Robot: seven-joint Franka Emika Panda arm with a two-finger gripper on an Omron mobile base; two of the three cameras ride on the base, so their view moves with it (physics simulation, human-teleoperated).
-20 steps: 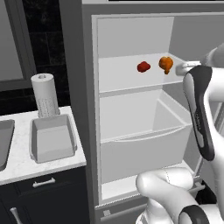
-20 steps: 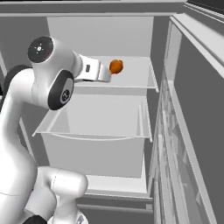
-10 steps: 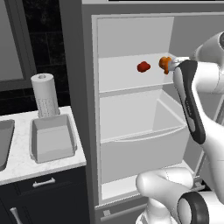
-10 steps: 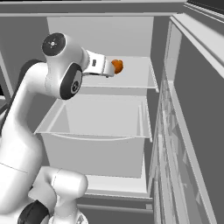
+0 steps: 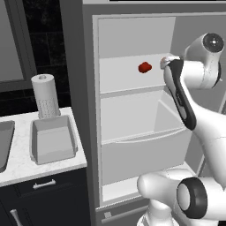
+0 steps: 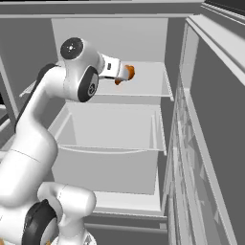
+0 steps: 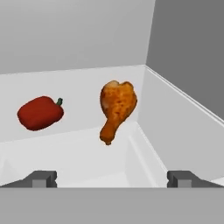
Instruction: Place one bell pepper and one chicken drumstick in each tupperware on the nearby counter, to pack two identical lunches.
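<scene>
A red bell pepper (image 7: 40,113) and a browned chicken drumstick (image 7: 116,108) lie side by side on the white fridge shelf (image 7: 78,153); the drumstick is on the right, near the fridge's side wall. My gripper (image 7: 112,177) is open, its fingertips (image 7: 43,178) wide apart, a short way in front of the drumstick and holding nothing. In the right base view the drumstick (image 6: 129,72) shows just past my gripper (image 6: 122,76). From the left base, the bell pepper (image 5: 145,67) is left of my forearm. Two grey tupperwares sit empty on the counter (image 5: 17,165).
A paper towel roll (image 5: 45,96) stands behind the tupperware and a second tupperware (image 5: 2,141) lies at the far left. Below the shelf is a clear fridge drawer (image 5: 145,145). The open fridge door (image 6: 210,143) stands close on the right.
The arm's elbow has swung up and round while the hand stayed at the shelf. In the left base view the forearm now covers the drumstick. The pepper and drumstick have not moved.
</scene>
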